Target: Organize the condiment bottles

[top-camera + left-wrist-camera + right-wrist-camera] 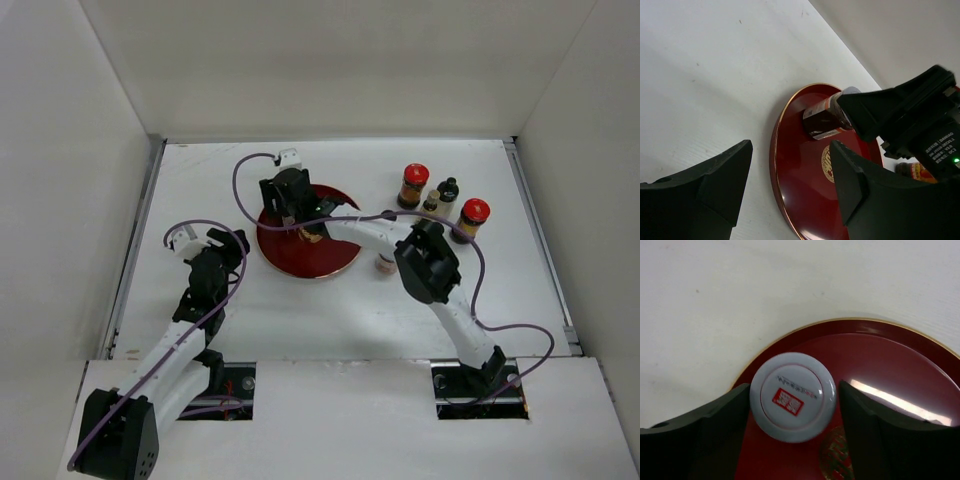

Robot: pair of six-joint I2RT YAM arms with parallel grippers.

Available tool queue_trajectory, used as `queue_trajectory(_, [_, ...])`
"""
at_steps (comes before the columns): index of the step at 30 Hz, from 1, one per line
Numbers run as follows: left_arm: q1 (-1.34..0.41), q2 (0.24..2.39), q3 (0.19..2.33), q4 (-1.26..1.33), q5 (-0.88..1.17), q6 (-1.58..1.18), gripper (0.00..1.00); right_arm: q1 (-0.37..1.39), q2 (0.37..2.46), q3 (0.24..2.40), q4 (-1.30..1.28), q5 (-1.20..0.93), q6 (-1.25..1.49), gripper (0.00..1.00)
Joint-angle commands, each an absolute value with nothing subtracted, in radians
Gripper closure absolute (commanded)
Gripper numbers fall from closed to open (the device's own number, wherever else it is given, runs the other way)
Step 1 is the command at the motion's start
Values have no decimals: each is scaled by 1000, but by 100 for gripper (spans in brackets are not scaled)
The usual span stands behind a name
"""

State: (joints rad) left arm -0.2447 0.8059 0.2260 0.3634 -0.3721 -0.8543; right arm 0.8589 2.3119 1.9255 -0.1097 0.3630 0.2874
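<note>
- White-lidded jar [792,396]: rt wrist view shows lid only. Body hidden under it, so can't tell if right gripper [792,389] fingers actually press it.
- Red tray [900,365]: cut off at bottom + rt edges of that view. Gold mark [832,456] at tray centre half hidden, blurred.
- Top view: right gripper + wrist cover tray centre, jar barely visible.
- Left wrist view: tray's near rim hidden behind left gripper [790,150] finger. Jar's lid mostly behind right gripper.
- Small bottle [385,264] just rt of tray: partly under rt arm, label too small to read.
</note>
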Motion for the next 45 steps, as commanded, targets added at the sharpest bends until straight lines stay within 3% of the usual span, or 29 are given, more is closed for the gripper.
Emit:
queue_trajectory(1, [-240, 804, 218, 419, -359, -867, 39, 881, 2272, 1984, -20, 365, 302, 16])
queue_trajectory(5, [-237, 792, 215, 419, -354, -870, 39, 881, 2159, 1879, 32, 364, 319, 7])
queue_trajectory(10, [-240, 787, 213, 419, -350, -867, 39, 845, 1916, 1634, 138, 371, 322, 11])
queue_trajectory(12, [-251, 781, 212, 420, -362, -864, 40, 809, 1800, 1499, 161, 382, 330, 21])
queue_trajectory(16, [-257, 772, 215, 414, -359, -862, 40, 717, 1588, 1251, 143, 425, 341, 57])
queue_trajectory(18, [-265, 762, 213, 420, -367, -861, 40, 668, 1508, 1156, 95, 460, 348, 66])
queue_trajectory(20, [-272, 776, 218, 422, -374, -861, 41, 621, 1456, 1083, 43, 498, 362, 64])
queue_trajectory(21, [-275, 787, 221, 420, -368, -861, 41, 596, 1442, 1056, 25, 505, 362, 59])
queue_trajectory(24, [-286, 801, 225, 426, -371, -861, 41, 539, 1431, 1011, -5, 499, 365, 27])
queue_trajectory(28, [-285, 822, 224, 440, -371, -857, 41, 538, 1466, 1026, -26, 448, 345, 15])
queue_trajectory(34, [-281, 810, 218, 440, -373, -853, 41, 541, 1534, 1048, -17, 425, 334, 15])
queue_trajectory(38, [-288, 808, 216, 449, -379, -853, 41, 541, 1569, 1049, -15, 420, 348, 20])
queue_trajectory(45, [-286, 828, 219, 456, -370, -857, 41, 541, 1601, 1061, -15, 410, 356, 41])
